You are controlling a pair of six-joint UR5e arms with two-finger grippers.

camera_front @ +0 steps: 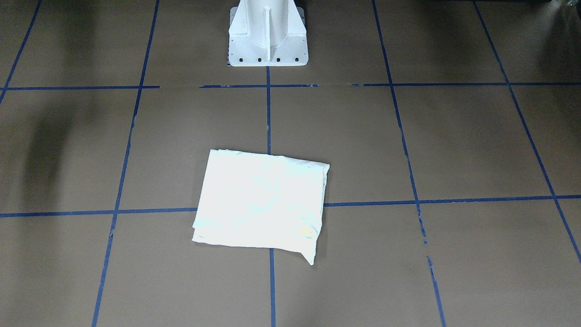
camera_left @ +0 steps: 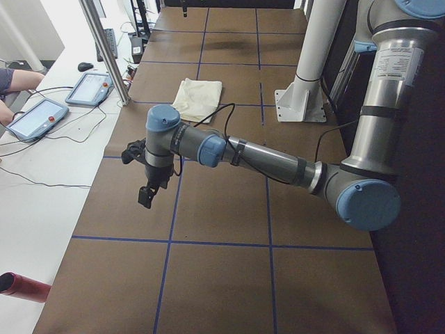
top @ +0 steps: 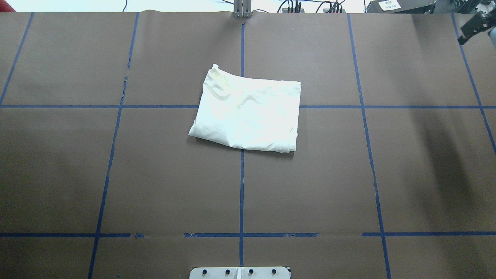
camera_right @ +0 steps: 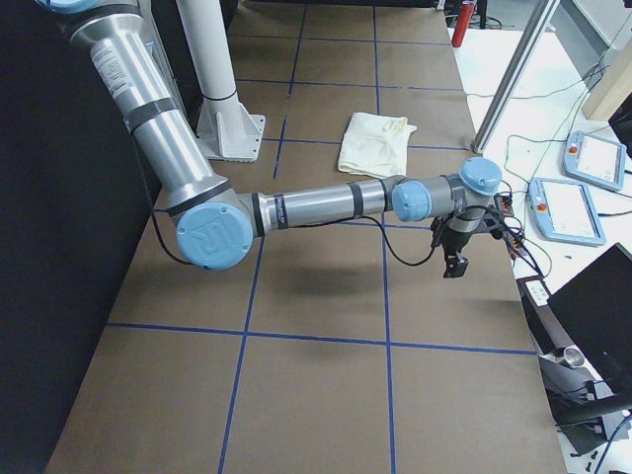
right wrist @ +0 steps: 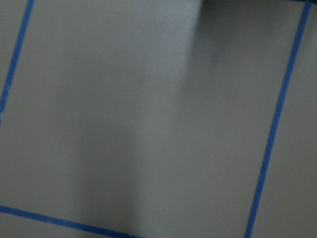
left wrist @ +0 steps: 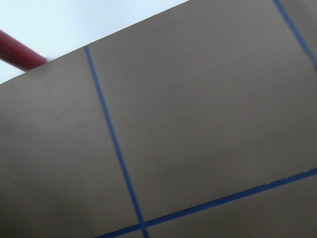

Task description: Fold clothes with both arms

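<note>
The clothes [camera_front: 261,202] are one cream shirt folded into a rough rectangle, plain side up, lying flat at the table's middle [top: 248,114]. Neither gripper is near it. In the exterior left view my left arm [camera_left: 264,158] stretches out over the table's left end. Its black left gripper [camera_left: 146,196] hangs above the brown paper, and it is open. My right arm [camera_right: 326,202] reaches over the right end, with the right gripper [camera_right: 454,267] hanging near the table edge. A dark part of it shows at the overhead view's top right corner [top: 471,25], too small to judge.
The white pedestal base [camera_front: 268,41] stands behind the shirt. Blue tape lines [top: 242,186] grid the brown paper. Teach pendants [camera_left: 90,89] lie on the white bench beyond the far edge, by a metal post [camera_left: 104,49]. A person's arm [camera_left: 14,80] rests there.
</note>
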